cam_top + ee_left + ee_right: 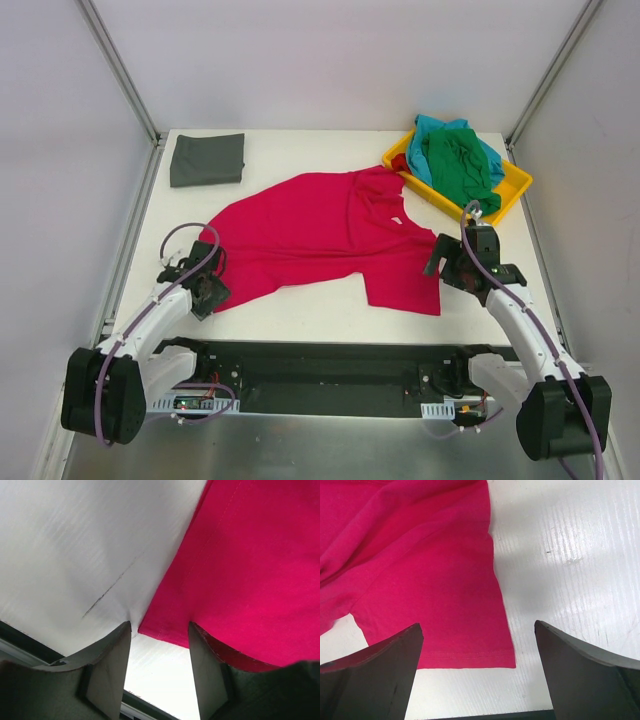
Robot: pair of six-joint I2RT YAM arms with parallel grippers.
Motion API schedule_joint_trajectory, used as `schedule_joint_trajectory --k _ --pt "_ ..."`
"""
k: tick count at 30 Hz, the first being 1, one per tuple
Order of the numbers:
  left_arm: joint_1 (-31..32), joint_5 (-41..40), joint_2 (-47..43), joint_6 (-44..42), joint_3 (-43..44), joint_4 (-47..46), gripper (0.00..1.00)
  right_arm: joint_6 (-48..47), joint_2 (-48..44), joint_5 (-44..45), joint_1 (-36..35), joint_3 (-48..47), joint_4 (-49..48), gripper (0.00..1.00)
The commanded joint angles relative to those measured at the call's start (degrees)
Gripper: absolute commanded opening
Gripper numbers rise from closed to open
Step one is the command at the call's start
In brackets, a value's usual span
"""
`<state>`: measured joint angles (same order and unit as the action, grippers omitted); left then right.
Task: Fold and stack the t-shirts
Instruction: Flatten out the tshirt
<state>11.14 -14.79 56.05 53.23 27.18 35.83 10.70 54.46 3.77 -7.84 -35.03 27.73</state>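
Arms: left arm (pixel 150 320) and right arm (pixel 520 320), bases at the near edge, each reaching onto the table beside one lower side of the spread shirt.
Table: white top (pixel 300 150); carries all five shirts and the tray.
Crimson t-shirt: (pixel 320 235) mid-table, opened out but rumpled and skewed. Collar end points toward the tray and reaches its near corner. Not folded.
Yellow tray: (pixel 520 181) far right corner, holding three shirts in a loose heap, a dark red one at its left end.
Green t-shirt: (pixel 460 165) bunched on top in the tray, unfolded.
Teal t-shirt: (pixel 432 128) under and behind the green one, unfolded.
Dark grey t-shirt: (pixel 207 159) far left corner, folded into a neat rectangle, well apart from the crimson one.
Left gripper: (pixel 160 630) low at the crimson shirt's lower-left hem corner. Fingers (pixel 107 670) about half apart; the hem corner lies between them with bare table showing in the gap. No pinch on the cloth visible.
Right gripper: (pixel 477 630) above the sleeve hem at the shirt's right side. Fingers (pixel 375 675) spread wide, nothing held.
Progress (judgement): one shirt of five folded. The crimson one is being set up for its first fold. Green and teal are untouched, and no stack is begun.
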Motion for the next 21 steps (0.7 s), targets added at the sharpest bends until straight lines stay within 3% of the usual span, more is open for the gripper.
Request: schedule_joint_trajectory --k 1,9,12,21 --pt "-0.5 -0.4 2.7 0.4 -0.6 -2.1 0.46 0.6 0.5 0.2 0.4 -2.2 0.8 0.96" --pt "-0.5 0.4 6.9 -0.8 -0.3 -3.7 0.28 0.6 1.5 0.5 0.4 -2.4 1.3 0.96" --pt "-0.5 1.3 7.7 -1.3 -0.1 -4.4 0.0 0.6 1.9 0.4 0.5 -2.4 1.3 0.96" --pt "-0.5 3.7 4.9 -5.1 0.8 -5.9 0.0 -0.1 2.1 0.5 0.4 -3.6 5.0 0.96"
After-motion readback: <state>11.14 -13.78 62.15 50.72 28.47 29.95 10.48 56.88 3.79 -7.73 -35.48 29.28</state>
